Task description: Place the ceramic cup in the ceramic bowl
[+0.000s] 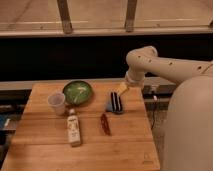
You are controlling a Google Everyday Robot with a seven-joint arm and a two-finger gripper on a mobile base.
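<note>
Camera view shows the gripper at about 1 o'clock over the wooden table, its jaws spread and holding nothing. The ceramic cup stands upright at 10 o'clock, just beside the ceramic bowl at 11 o'clock. A white bottle lies at the cup's 5 o'clock.

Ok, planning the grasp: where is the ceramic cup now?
Camera view, left side of the table: the ceramic cup stands beside the ceramic bowl, behind the white bottle; the gripper hangs right of the bowl.
</note>
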